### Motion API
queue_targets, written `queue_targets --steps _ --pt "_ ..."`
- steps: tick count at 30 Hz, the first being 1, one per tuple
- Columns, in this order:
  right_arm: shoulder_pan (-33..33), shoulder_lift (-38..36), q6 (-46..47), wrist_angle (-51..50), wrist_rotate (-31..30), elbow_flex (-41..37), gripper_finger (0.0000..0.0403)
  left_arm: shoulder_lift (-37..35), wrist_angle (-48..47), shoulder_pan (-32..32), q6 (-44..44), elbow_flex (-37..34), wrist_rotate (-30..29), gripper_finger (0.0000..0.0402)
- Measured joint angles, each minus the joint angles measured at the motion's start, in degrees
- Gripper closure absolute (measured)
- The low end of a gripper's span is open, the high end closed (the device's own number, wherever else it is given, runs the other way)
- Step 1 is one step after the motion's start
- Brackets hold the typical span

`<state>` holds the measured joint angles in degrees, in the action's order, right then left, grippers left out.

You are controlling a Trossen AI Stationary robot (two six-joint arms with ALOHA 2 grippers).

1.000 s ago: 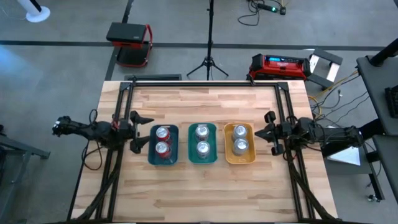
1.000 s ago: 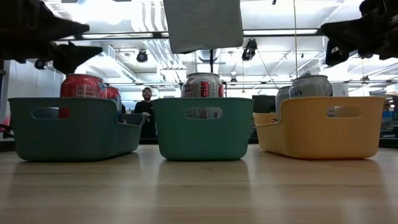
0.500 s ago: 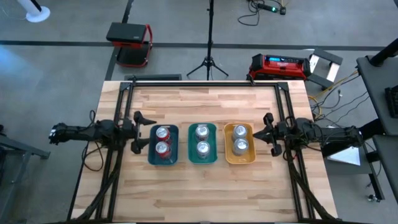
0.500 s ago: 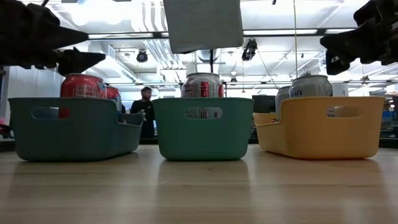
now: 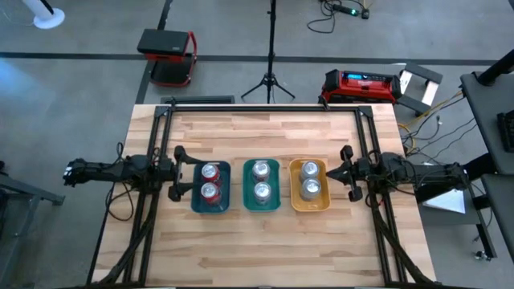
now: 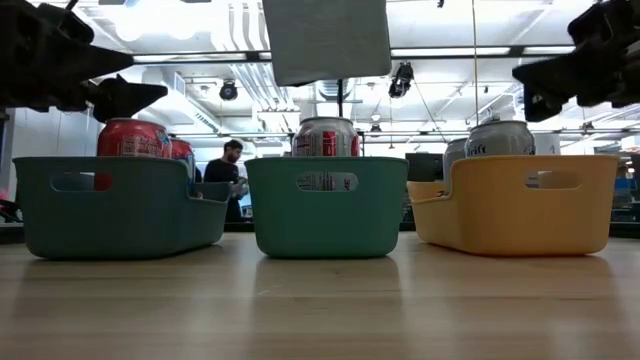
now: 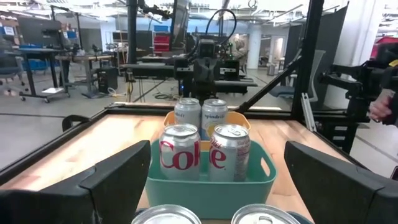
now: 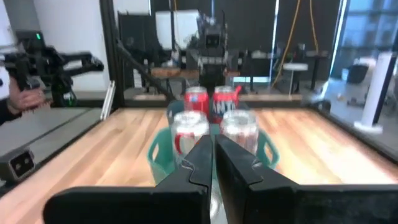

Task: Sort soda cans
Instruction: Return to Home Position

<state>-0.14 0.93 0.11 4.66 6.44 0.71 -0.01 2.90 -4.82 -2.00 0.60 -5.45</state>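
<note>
Three trays stand in a row mid-table. The left teal tray (image 5: 195, 201) holds two red soda cans (image 5: 210, 181). The middle teal tray (image 5: 246, 197) holds two silver cans (image 5: 261, 180), and the orange tray (image 5: 294, 197) holds two more silver cans (image 5: 310, 179). All cans stand upright on the tray floors. My left gripper (image 5: 183, 171) hovers open just left of the red cans' tray, above its rim (image 6: 110, 80). My right gripper (image 5: 332, 172) hovers shut just right of the orange tray, also above rim height (image 6: 530, 85). Neither holds anything.
Black frame rails (image 5: 265, 107) run along the table's far edge and down both sides past the arms. Bare wood lies in front of and behind the tray row. A person (image 6: 228, 175) stands in the room beyond the table.
My left gripper has edged toward the table's right, closer to the tray with the red cans, staying open. The cans and trays have not moved.
</note>
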Motion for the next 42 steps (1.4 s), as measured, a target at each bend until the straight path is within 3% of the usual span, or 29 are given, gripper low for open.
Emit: queue_targets --steps 42 --pt "0.0 0.7 1.83 -2.7 -0.48 -0.09 0.039 1.81 -0.4 0.01 -0.66 1.22 0.04 0.0047"
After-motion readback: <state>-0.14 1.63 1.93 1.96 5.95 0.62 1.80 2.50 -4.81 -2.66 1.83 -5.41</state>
